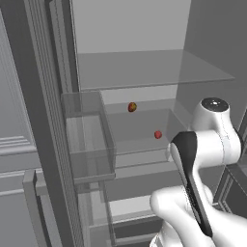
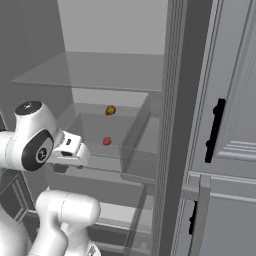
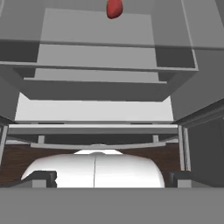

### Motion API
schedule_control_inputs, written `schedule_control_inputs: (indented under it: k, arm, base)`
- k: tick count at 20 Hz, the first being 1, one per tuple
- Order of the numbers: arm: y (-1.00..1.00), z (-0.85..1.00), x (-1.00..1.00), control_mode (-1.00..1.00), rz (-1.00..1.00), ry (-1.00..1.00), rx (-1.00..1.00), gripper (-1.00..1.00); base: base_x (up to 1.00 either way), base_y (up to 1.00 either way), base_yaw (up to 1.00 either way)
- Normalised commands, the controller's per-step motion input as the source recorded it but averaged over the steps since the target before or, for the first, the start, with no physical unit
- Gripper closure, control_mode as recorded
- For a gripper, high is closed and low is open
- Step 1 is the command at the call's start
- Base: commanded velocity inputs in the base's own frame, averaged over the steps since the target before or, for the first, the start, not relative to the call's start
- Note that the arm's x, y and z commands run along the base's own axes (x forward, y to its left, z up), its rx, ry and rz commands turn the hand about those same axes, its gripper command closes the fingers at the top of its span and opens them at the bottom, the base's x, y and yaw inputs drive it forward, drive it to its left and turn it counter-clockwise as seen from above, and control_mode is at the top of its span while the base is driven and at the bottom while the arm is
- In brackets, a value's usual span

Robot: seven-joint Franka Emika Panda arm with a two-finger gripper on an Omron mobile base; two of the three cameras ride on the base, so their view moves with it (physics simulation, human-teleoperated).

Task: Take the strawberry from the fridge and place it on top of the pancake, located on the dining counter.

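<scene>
My hand [image 3: 112,178] is released: in the hand view its two dark fingertips [image 3: 43,177] stand wide apart at the bottom with nothing between them, which is how I want them before closing on something so small. The fridge [image 1: 43,96] stands open in front of me. A small fruit, red with an orange-yellow tinge, lies well back inside it, below the wide glass shelf [image 1: 144,67] and beside the clear door bin [image 1: 89,140]. The strawberry, plain red, lies lower and nearer to me. I cannot tell whether the two share one surface. The hand camera looks down across the lower shelves, and the red spot [image 3: 114,8] at its top edge looks like that plain red fruit, my target. So I judge that I am early in the reach: my arm [image 1: 202,144] is folded just outside the compartment. The hand has to tip up and go in to the nearer fruit without knocking it, and the strawberry could easily roll if nudged.
</scene>
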Motion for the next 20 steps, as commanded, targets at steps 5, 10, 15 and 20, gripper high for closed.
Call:
schedule_control_inputs:
  k: [5, 10, 15, 20]
  arm:
    - [0.00, 0.06, 0.46, -1.00, -0.01, -0.34, 0.00, -1.00]
    - [-0.02, 0.00, 0.87, -1.00, -0.01, -0.17, 0.03, -1.00]
    - [-0.08, -0.24, 1.00, -1.00, 0.00, 0.03, 0.08, -1.00]
    - [0.00, -0.48, 0.80, -1.00, -0.04, -0.03, -0.03, -1.00]
  base:
    - [0.00, 0.00, 0.00]
    - [0.00, 0.00, 0.00]
    - [0.00, 0.00, 0.00]
    - [0.00, 0.00, 0.00]
